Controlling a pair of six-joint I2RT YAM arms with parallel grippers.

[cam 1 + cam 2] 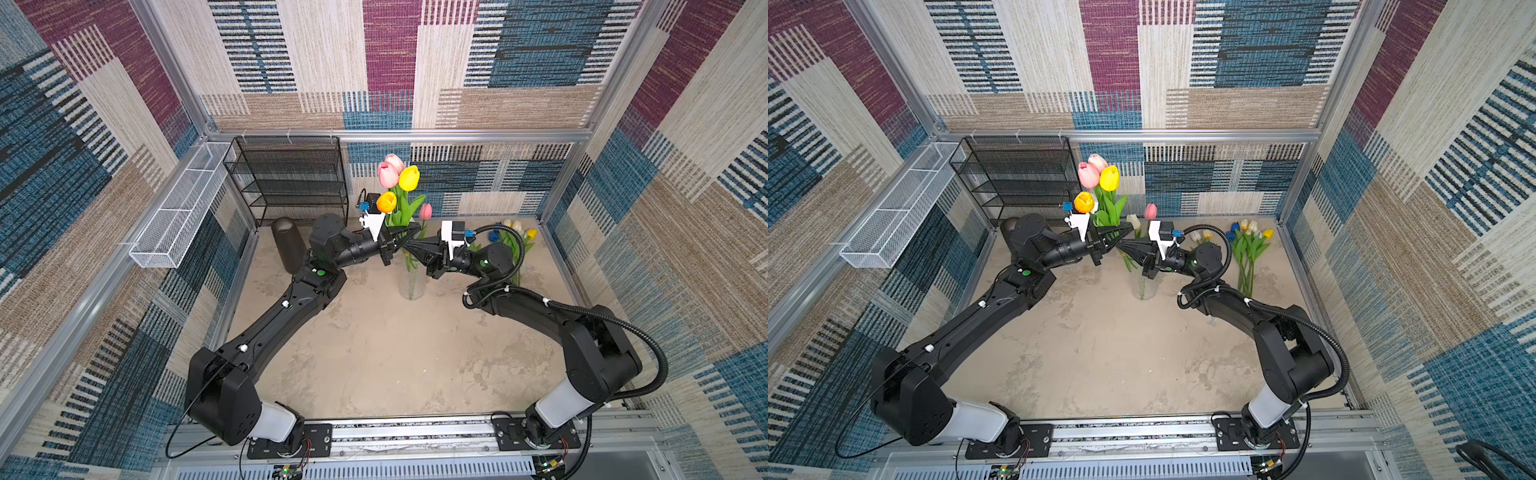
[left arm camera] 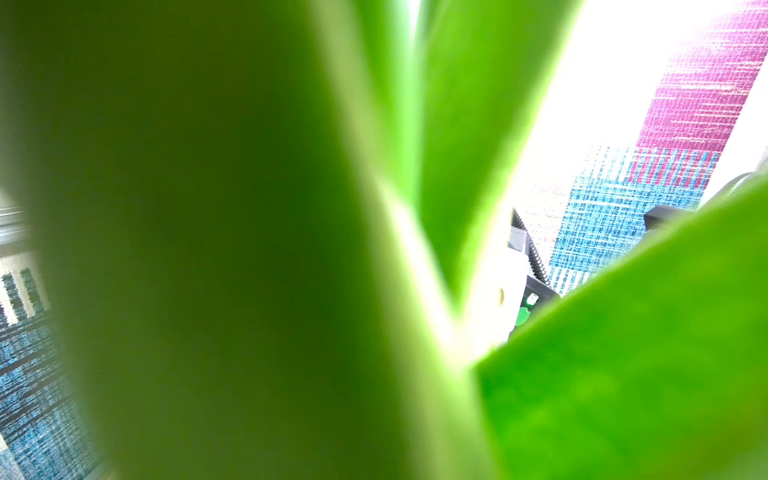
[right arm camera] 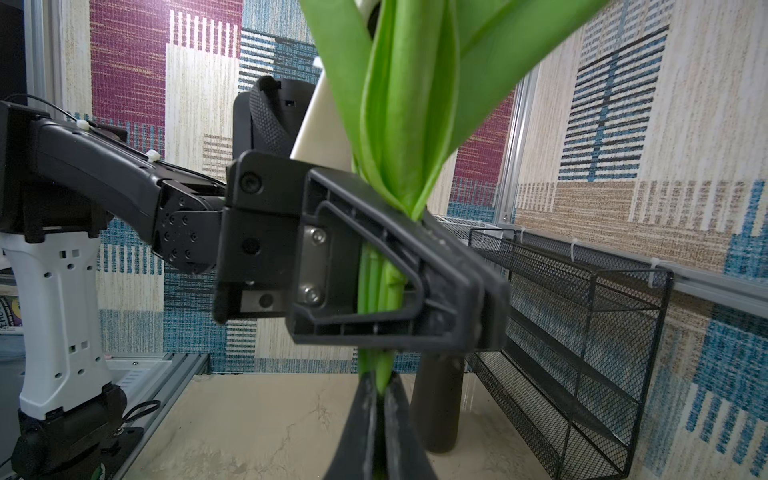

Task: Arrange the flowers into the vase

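Observation:
A bunch of flowers (image 1: 409, 178) (image 1: 1109, 178), with pink, yellow and orange heads, stands upright over the clear glass vase (image 1: 412, 286) (image 1: 1144, 289). My left gripper (image 1: 414, 231) (image 1: 1128, 230) (image 3: 492, 313) is shut on the green stems (image 3: 380, 286). Just below it my right gripper (image 1: 405, 248) (image 1: 1119, 246) (image 3: 380, 388) is shut on the same stems from the opposite side. Blurred leaves (image 2: 249, 249) fill the left wrist view and hide its jaws. A pink tulip (image 1: 425, 211) rises just behind the grippers. More flowers (image 1: 515, 239) (image 1: 1250, 245) lie at the back right.
A black mesh shelf (image 1: 291, 178) (image 3: 582, 332) stands against the back wall. Next to it a dark cylinder (image 1: 288, 245) (image 3: 436, 399) stands by the left arm. A white mesh basket (image 1: 183, 208) hangs on the left frame rail.

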